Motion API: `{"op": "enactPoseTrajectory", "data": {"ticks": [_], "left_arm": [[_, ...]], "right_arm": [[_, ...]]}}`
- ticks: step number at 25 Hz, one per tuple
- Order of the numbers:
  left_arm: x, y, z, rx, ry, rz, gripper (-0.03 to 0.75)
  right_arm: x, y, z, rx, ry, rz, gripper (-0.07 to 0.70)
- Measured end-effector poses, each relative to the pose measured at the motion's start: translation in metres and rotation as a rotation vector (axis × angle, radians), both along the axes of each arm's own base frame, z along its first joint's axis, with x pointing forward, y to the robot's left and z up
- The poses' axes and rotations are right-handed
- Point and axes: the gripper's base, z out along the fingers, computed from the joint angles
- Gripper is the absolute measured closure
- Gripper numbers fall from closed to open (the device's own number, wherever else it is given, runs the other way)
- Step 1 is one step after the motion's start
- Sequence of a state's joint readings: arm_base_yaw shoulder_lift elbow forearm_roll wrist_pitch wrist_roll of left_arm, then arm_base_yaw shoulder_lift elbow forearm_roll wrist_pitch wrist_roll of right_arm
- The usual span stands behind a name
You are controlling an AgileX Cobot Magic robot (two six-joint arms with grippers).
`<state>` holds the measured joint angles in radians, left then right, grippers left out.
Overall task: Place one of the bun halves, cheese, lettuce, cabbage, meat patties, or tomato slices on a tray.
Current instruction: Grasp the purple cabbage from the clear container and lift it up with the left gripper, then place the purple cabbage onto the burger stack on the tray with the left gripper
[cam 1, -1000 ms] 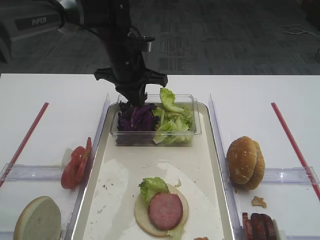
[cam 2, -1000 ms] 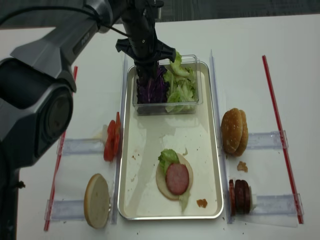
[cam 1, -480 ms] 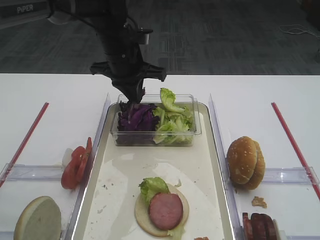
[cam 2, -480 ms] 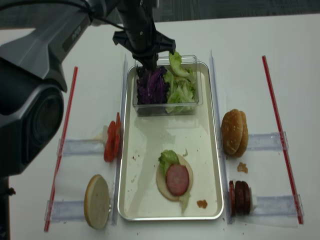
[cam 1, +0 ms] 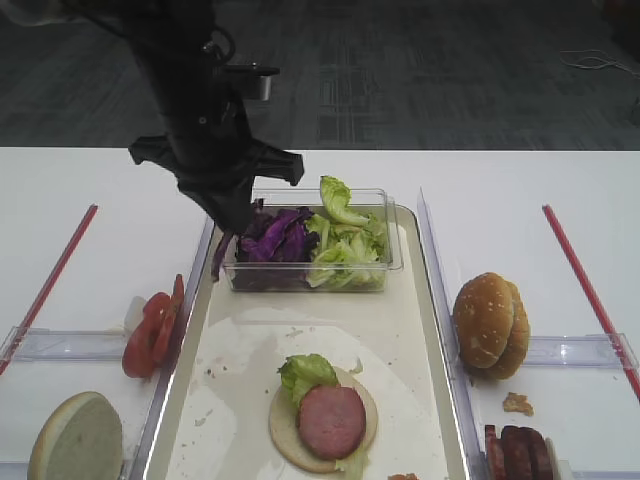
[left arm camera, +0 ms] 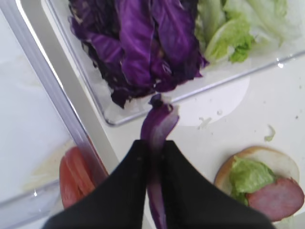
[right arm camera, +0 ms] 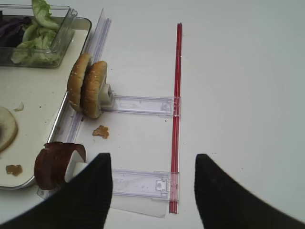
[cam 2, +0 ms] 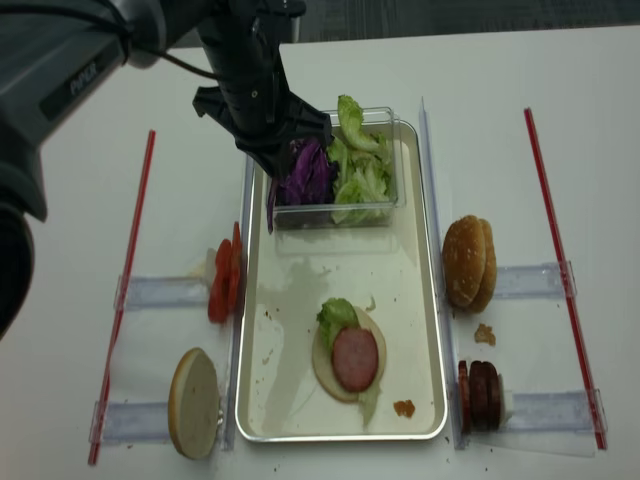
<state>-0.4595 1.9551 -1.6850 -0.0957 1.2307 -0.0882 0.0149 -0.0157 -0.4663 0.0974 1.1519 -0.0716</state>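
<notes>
— What did we see of the left gripper (left arm camera: pixel 155 157)?

— Its fingers were pinched together on one cabbage strip (left arm camera: pixel 158 125), which hung from the tips above the left rim of the tray (cam 1: pixel 440 330), just outside the near-left corner of the tub (cam 1: pixel 395 262). In the high view most of the strip was lost against the dark gripper; we made out only a thin purple tail (cam 1: pixel 217 262) beside the tub wall.

— And the rest of the cabbage?

— Heaped in the left half of the tub, with lettuce (cam 1: pixel 345 240) in the right half. The tub sat at the far end of the tray.

— What lay on the tray itself?

— A bun base (cam 1: pixel 285 425) with a lettuce leaf and a patty (cam 1: pixel 331 420) on it, near the front. A small brown scrap at the front edge was cut off in the high view, and we could not say what it was.

— The right gripper (right arm camera: pixel 152 191)?

— Only two dark, blurred fingers at the bottom of its own camera view — they stood well apart, with nothing between them. Neither high view showed that arm.

— The other parts?

— Tomato slices (cam 1: pixel 150 325) stood on edge left of the tray, with a bun half (cam 1: pixel 75 440) propped on edge nearer the front, partly cropped. On the right, two bun halves (cam 1: pixel 490 325) stood on edge together, and the spare patties (cam 2: pixel 482 393) were cut off in one high view — we could not count them surely.
</notes>
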Motion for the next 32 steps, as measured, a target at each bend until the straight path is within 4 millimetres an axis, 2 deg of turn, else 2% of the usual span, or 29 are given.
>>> {"op": "enactPoseTrajectory", "data": {"ticks": [9, 16, 32], "left_arm": [[-0.047, 0.004, -0.011, -0.048, 0.026, -0.056, 0.658], [-0.073, 0.002, -0.025, -0.045, 0.045, -0.107, 0.659], [-0.103, -0.038, -0.025, -0.084, 0.003, -0.345, 0.659]], "right_arm": [[0.000, 0.000, 0.000, 0.000, 0.000, 0.000, 0.220], [0.000, 0.000, 0.000, -0.001, 0.000, 0.000, 0.220], [0.000, 0.000, 0.000, -0.001, 0.000, 0.000, 0.220]]}}
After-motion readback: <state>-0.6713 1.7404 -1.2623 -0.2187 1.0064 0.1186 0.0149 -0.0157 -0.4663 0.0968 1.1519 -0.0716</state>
